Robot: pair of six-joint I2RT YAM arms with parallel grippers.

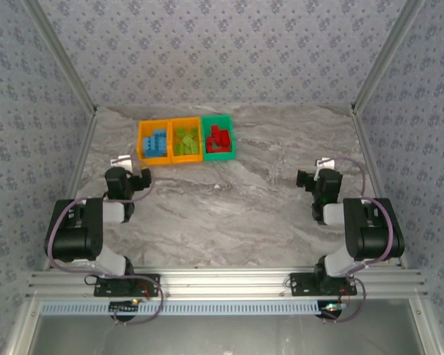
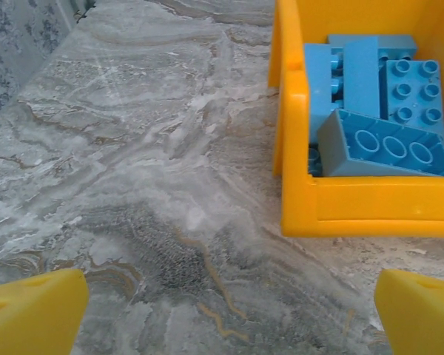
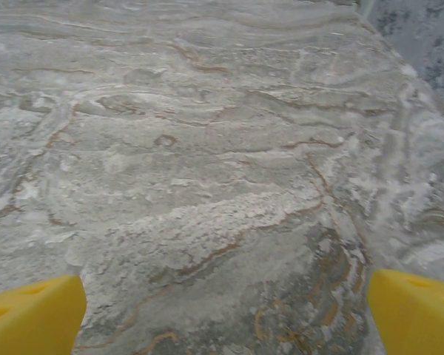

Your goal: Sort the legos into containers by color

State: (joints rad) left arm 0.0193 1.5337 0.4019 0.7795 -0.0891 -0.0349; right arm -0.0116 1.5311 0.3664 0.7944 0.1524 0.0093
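Together at the back of the marbled table (image 1: 281,207), just left of centre, three joined bins are set in a row: blue legos (image 1: 155,143) are held in the left orange bin (image 1: 141,144), lime-green legos (image 1: 185,142) in the middle orange bin (image 1: 186,120), red legos (image 1: 219,138) in the green bin (image 1: 232,137). Brick counts cannot be made out from above, and the left orange bin is cut off in the left wrist view. The jaws of the left gripper (image 2: 222,318) and the right gripper (image 3: 222,314) are spread wide apart over the tabletop

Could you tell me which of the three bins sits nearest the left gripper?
The orange bin at the row's left end, holding the blue bricks; the other orange bin holds green bricks, the green bin red ones.
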